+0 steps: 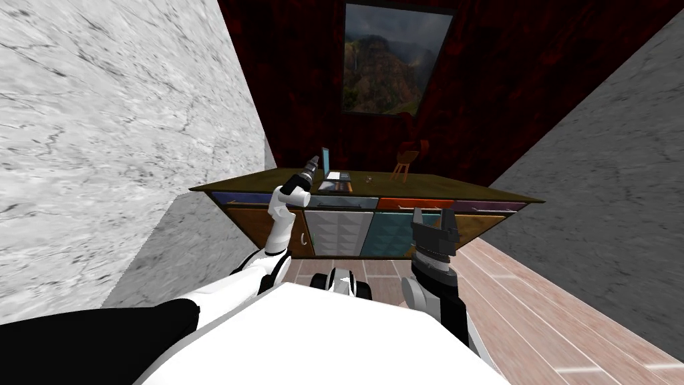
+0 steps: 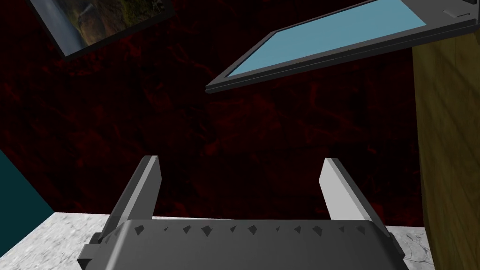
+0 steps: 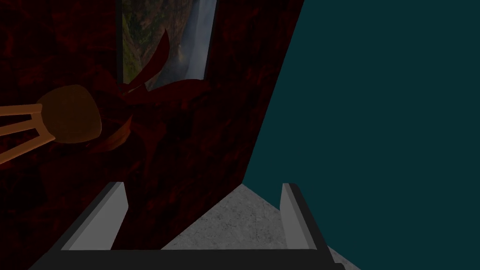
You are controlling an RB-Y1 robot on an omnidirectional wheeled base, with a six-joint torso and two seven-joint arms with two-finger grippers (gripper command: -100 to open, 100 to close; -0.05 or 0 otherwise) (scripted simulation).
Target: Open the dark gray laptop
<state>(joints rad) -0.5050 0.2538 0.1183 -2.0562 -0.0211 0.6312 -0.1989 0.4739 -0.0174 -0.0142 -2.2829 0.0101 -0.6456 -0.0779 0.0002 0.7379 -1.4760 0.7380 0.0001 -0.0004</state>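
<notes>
The dark grey laptop (image 1: 333,180) lies on the olive-brown top of a sideboard (image 1: 467,187), towards its left half. Its lid stands raised, with the light blue screen (image 1: 326,160) showing. My left gripper (image 1: 311,164) is held up just left of the lid, level with it. In the left wrist view the lid's blue screen (image 2: 328,42) hangs off to one side beyond the left gripper (image 2: 240,161), which is open with nothing between its fingers. My right gripper (image 1: 433,217) points upward in front of the sideboard's coloured fronts; this gripper (image 3: 204,187) is open and holds nothing.
A plant on a small wooden stand (image 1: 405,160) stands on the sideboard's far side, and a small object (image 1: 369,179) lies right of the laptop. A framed landscape (image 1: 391,60) hangs on the dark red wall. A marble wall (image 1: 100,134) closes the left.
</notes>
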